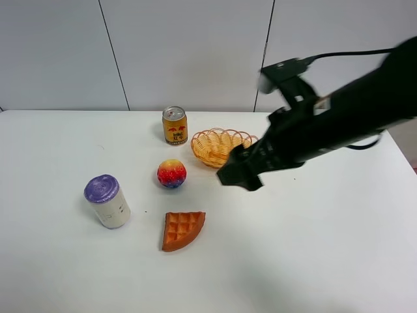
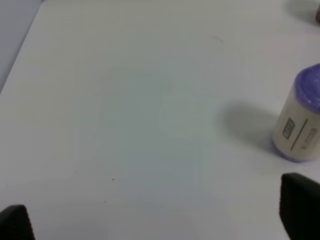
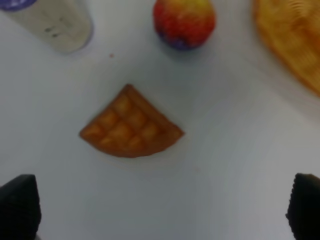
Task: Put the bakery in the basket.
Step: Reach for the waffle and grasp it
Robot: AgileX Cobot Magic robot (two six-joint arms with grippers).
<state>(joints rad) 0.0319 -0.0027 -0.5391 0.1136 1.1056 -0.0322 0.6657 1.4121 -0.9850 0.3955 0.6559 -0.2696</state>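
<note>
one waffle wedge, orange-brown with a square grid, lies flat on the white table. it's out in front of the right gripper, lined up roughly between the two fingers in the wrist view. nothing is touching it, and the gripper hangs above the table with its fingers spread wide and not holding anything.

there's one wicker basket, golden-orange with a loopy rim. it sits just beside that gripper on the far side from the waffle, and the black arm covers part of its edge in the high view. the waffle isn't in it, they're well apart.

one red-yellow-blue ball sits farther out from the gripper than the waffle, between waffle and basket and off toward the left arm's side.

two cans in total. the white one with a purple lid stands upright farther over on the left arm's side, near the waffle. the yellow one stands upright just beside the basket.

the left gripper only shows in its own wrist view. its fingers are spread wide over the table, and the purple-lid can is ahead of it and off to one side.
</note>
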